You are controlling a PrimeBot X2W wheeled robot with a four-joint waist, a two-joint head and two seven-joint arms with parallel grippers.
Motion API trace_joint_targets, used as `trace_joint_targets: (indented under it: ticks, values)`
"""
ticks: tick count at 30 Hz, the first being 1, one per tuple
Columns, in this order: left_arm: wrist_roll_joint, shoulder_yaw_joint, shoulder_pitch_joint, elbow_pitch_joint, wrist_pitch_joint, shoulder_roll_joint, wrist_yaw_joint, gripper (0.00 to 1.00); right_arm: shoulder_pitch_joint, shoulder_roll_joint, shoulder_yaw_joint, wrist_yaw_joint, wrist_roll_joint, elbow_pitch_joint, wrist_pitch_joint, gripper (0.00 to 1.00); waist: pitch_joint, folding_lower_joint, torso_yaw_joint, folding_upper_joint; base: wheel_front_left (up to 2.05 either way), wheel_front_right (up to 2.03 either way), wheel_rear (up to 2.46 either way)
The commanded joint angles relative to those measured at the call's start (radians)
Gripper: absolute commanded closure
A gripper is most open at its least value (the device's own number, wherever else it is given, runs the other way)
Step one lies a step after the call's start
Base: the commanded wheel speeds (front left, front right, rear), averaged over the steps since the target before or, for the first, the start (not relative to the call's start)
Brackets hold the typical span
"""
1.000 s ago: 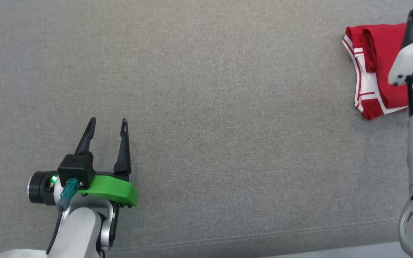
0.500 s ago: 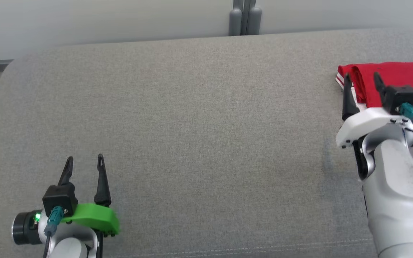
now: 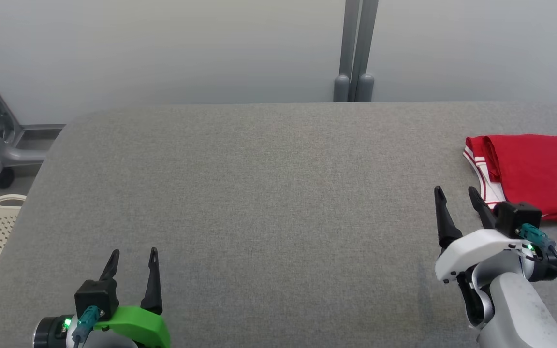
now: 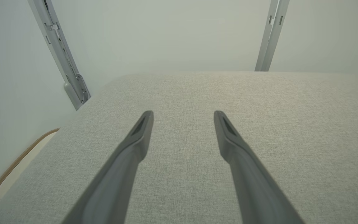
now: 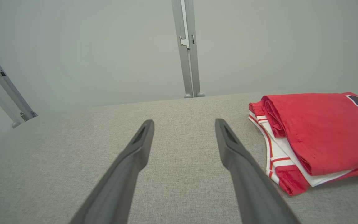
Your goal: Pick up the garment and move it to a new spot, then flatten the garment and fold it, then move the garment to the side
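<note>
Right gripper [image 3: 454,191]: jaws spread wide, nothing held; fingers are seen just beside the near-left corner of the garment [image 3: 535,174].
Left gripper [image 3: 134,251]: jaws spread, empty, well apart from the cloth.
Garment: red jersey, folded, laid at the right edge of the grey padded surface [image 3: 259,183].
Step judged: side placement seemingly complete.
Advice: any withdrawal is best made upward and away, so that folded edges are not snagged.
</note>
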Motion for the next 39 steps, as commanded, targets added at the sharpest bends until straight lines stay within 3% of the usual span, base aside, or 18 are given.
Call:
trace_joint_targets:
  ticks: [1,9,18,39]
  values:
    - [-0.009,0.003,0.014,0.004,-0.001,0.007,-0.006,0.00,0.027,-0.005,-0.002,-0.002,0.004,-0.020,0.003,0.00,-0.029,0.0001,0.028,0.0000,0.00,0.00,0.00]
    - [-0.020,0.010,0.036,0.022,-0.012,0.002,-0.006,0.00,0.147,-0.004,-0.002,-0.002,0.003,-0.112,0.057,0.00,-0.049,0.0001,0.037,0.0000,0.00,0.00,0.00]
    - [-0.001,0.006,0.058,0.015,-0.019,0.009,-0.004,0.00,0.235,-0.004,-0.016,-0.002,-0.018,-0.148,0.041,0.00,-0.064,0.0001,0.029,0.0000,0.00,0.00,0.00]
    - [-0.008,0.000,0.069,-0.026,-0.013,0.019,0.010,0.00,0.225,-0.004,-0.020,-0.002,-0.015,-0.167,0.044,0.00,-0.049,0.0001,0.010,0.0000,0.00,0.00,0.00]
